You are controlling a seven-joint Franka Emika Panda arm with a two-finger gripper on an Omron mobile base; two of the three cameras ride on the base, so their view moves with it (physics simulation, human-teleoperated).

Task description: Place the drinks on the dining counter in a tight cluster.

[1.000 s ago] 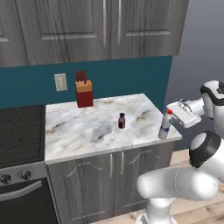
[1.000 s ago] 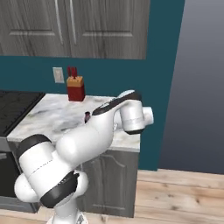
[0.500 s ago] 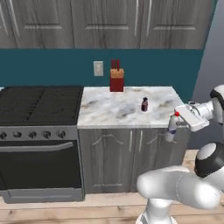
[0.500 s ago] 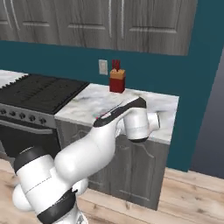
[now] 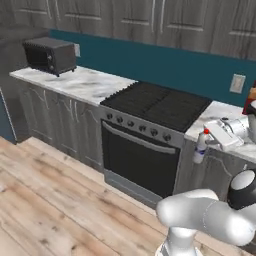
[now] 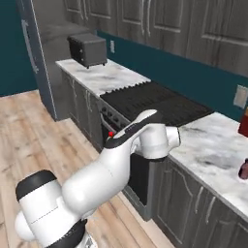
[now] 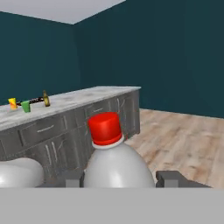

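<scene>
My gripper [image 7: 119,179] is shut on the white bottle with the red cap [image 7: 105,127], whose body fills the space between the two fingertips [image 7: 72,178]. From the left base view the bottle [image 5: 200,148] hangs in the gripper [image 5: 205,141] in front of the cabinet just right of the stove. Its red cap [image 6: 111,134] peeks out beside my arm in the right base view. Far off in the hand view, the dining counter [image 7: 100,92] carries the brown beer bottle [image 7: 45,99]. The dark-maroon bottle [image 6: 243,169] stands on the small marble counter [image 6: 208,145].
A green cup [image 7: 26,106] and a yellow-orange cup [image 7: 13,103] stand left of the beer bottle. A black stove [image 5: 155,102] and a toaster oven [image 5: 50,54] line the wall counter. Open wooden floor [image 7: 183,140] lies between me and the dining counter.
The base has turned, so both base views have swept left past the stove to the toaster oven. The bottle stays gripped in my hand.
</scene>
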